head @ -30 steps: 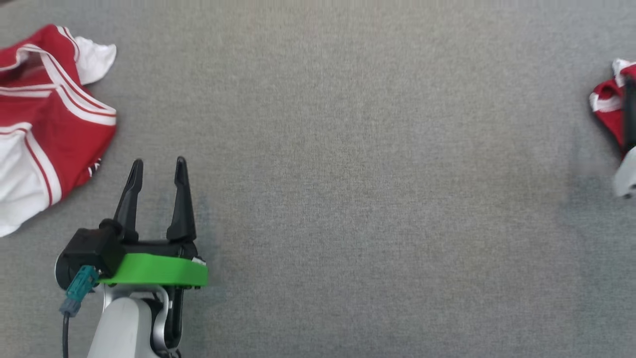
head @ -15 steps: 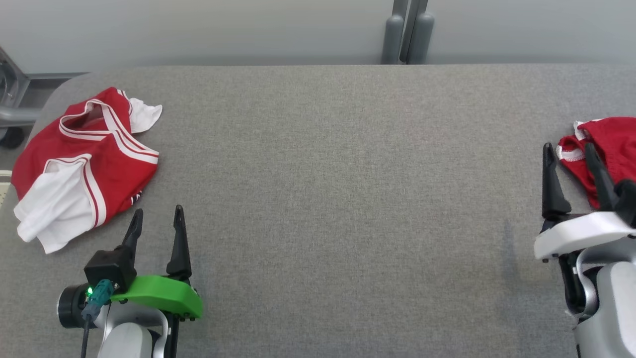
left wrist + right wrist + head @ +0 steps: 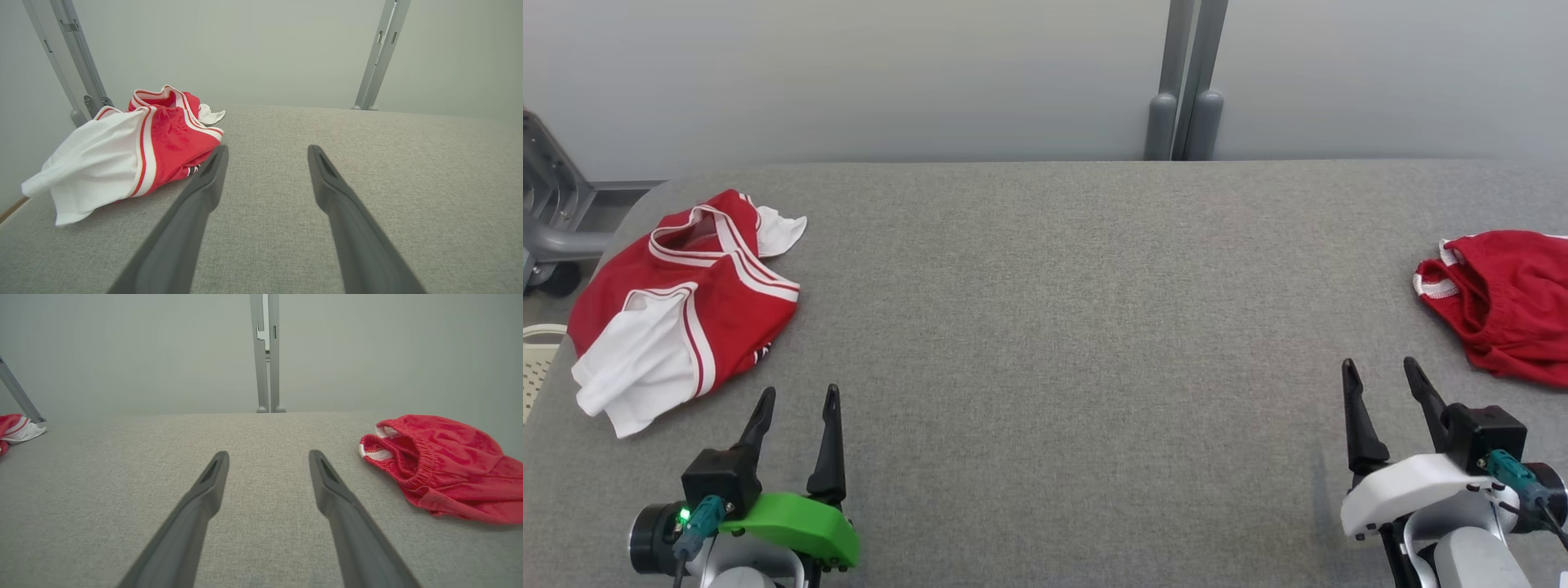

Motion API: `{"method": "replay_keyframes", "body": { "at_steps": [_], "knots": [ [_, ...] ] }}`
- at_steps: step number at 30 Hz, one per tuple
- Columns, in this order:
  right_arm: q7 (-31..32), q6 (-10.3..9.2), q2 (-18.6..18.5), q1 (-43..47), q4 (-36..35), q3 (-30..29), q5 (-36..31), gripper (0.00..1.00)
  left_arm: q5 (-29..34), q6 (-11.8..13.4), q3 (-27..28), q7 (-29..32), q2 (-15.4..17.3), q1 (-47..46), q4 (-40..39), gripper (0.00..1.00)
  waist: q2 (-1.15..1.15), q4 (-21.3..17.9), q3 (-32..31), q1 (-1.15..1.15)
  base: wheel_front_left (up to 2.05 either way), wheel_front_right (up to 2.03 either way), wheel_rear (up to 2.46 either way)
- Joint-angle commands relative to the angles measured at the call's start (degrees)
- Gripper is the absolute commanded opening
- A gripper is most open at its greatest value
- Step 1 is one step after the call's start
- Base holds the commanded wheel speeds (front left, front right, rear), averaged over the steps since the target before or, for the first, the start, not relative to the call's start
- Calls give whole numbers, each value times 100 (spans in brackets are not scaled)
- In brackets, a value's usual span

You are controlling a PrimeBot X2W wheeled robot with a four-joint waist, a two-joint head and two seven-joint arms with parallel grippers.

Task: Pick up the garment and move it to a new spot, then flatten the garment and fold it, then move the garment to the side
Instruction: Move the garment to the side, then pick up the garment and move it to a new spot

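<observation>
The left tool (image 3: 800, 392) hangs over the near edge of the worktop (image 3: 1062, 343) towards its left corner. Its fingers are spread wide with nothing between them, and it sits on a green mount (image 3: 800, 527). The right tool (image 3: 1380, 364), on a white mount (image 3: 1401, 490), hangs towards the near right corner, likewise spread and empty.

The red-and-white shirt (image 3: 686, 294) lies crumpled by the far left corner, apart from the left tool, with its collar towards the far edge. In the left wrist view, a small dark mark (image 3: 193, 169) shows at its hem, too small to read.

The red shorts (image 3: 1507, 306) lie bunched against the right edge, apart from the right tool. The right wrist view brings out their gathered waistband (image 3: 412, 465) and white trim, and it catches a corner of the shirt at its own left edge. Which of the two is the garment to fold cannot be told.

The head view takes in a grey wheeled frame (image 3: 547, 237) off the far left corner and twin grey posts (image 3: 1184, 98) behind the middle of the far edge. Between the two garments, grey fabric runs open from the near edge to the far edge.
</observation>
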Motion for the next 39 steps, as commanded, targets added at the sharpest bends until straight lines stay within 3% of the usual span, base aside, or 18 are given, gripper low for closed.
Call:
{"method": "replay_keyframes", "body": {
  "at_steps": [1, 12, 39],
  "knots": [
    [-25, -8, -4, 49, 34, -23, -54, 100, 54, -49, -5, -39, 21, 75, -31, 100, 0, -21, 4, 0, 0, 0, 0],
    [-120, -8, 7, 21, 279, 124, 241, 100, 222, -130, 62, -41, -37, 284, -332, 100, 0, -59, 47, 0, 0, 0, 0],
    [-195, -8, 10, -78, 456, 481, 567, 100, 380, -194, 224, -42, -118, 242, -237, 100, 0, 46, 59, 0, 0, 0, 0]
  ]
}}
